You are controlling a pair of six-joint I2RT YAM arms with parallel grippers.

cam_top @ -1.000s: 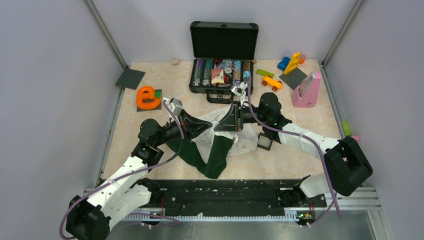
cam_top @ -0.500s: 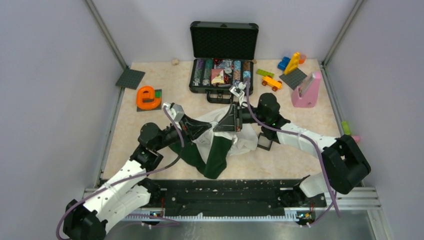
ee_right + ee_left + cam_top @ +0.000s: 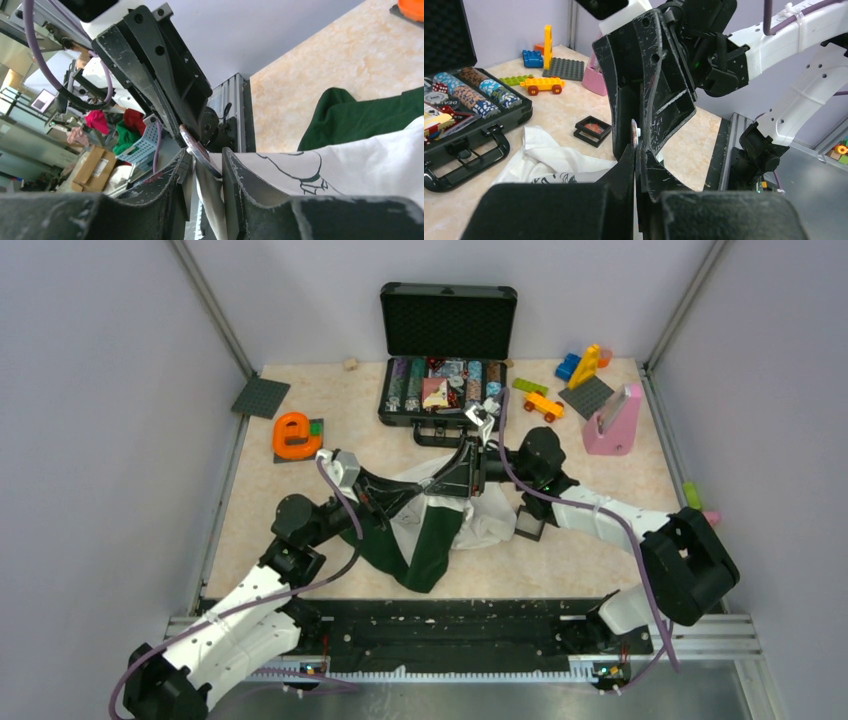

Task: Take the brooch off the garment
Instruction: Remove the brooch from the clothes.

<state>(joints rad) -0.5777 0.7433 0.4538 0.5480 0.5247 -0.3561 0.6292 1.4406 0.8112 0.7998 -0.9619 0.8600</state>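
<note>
The garment (image 3: 488, 523) is white with green sleeves (image 3: 428, 548) and is lifted off the table where both grippers meet. My left gripper (image 3: 417, 490) is shut. In the left wrist view (image 3: 635, 150) its tips pinch the lower edge of the brooch (image 3: 633, 131), a thin reddish disc seen edge-on. My right gripper (image 3: 441, 484) faces it. In the right wrist view (image 3: 206, 152) its jaws are opening slightly around white cloth (image 3: 350, 160) with the brooch (image 3: 198, 148) slanting through the gap. The brooch is hidden in the top view.
An open black case of poker chips (image 3: 445, 385) stands just behind the grippers. A small black framed box (image 3: 528, 523) lies beside the garment at right. An orange letter e (image 3: 293, 435), a pink block (image 3: 612, 422), a yellow toy car (image 3: 543, 404) and a grey baseplate (image 3: 260, 397) lie around.
Both grippers have stayed together and raised the garment. The green sleeve hangs almost as before. The left arm's elbow has shifted a little to the left.
</note>
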